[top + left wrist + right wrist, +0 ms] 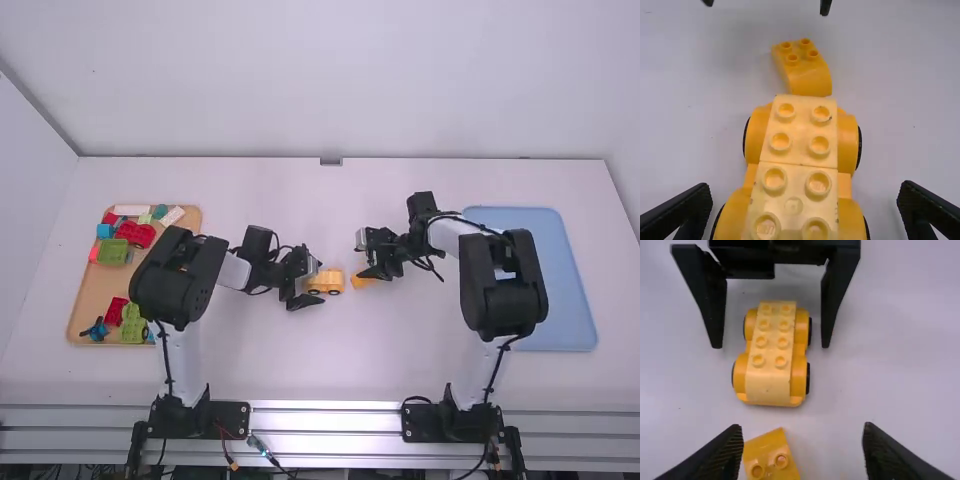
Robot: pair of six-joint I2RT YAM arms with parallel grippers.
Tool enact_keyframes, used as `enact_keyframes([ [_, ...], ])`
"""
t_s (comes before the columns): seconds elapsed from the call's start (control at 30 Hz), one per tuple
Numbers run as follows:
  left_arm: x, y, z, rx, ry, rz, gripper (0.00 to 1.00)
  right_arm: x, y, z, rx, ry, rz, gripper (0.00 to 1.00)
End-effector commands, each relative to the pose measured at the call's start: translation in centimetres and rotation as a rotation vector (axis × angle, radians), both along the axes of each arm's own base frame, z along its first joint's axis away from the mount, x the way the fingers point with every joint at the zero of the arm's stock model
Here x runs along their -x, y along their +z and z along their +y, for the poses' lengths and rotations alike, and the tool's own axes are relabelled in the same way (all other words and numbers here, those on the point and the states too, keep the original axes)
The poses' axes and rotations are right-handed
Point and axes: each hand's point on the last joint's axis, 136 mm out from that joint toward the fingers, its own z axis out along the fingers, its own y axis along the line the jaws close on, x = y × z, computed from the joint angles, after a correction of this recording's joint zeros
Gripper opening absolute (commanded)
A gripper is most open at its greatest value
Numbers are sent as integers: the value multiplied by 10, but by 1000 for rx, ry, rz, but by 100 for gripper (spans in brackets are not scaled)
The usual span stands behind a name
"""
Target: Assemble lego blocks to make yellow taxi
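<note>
Straddling the right wrist view's edge, the yellow block (768, 456), with left tool (314, 283) and right tool (363, 257) agape

My high view looks forward and down from well above the white table (400, 370), the farthest of the three. At the left gripper (318, 283), I look down at close range on the yellow car (797, 155), low in the frame, toward the loose yellow block (810, 80) above it. At the right gripper (361, 257), I face roughly back the other way, farther from the car, upper left, the block at bottom. All three views share both.
</note>
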Motion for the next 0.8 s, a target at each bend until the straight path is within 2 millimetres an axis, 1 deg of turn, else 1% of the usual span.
enact_keyframes([
  [0.0,2,4,-5,20,-28,-12,99,10,-7,-9,33,-4,19,71],
  [0.07,2,4,-5,21,-25,-8,99,18,-7,-17,34,32,11,74],
  [0.13,1,4,-5,21,-26,-9,99,20,-7,-21,34,41,8,75],
  [0.23,1,5,-5,23,-26,-15,99,16,-14,-25,42,29,9,76],
  [0.3,0,5,-6,25,-26,-23,99,13,-23,-27,43,19,13,77],
  [0.4,-1,6,-6,28,-28,-26,99,11,-33,-26,35,12,29,77],
  [0.47,0,6,-6,28,-27,-21,99,13,-40,-22,17,23,47,78],
  [0.63,-3,7,-6,35,-4,1,99,17,-42,-21,15,75,28,77],
  [0.77,-4,8,-7,37,-5,-6,99,11,-46,-22,29,44,28,77],
])
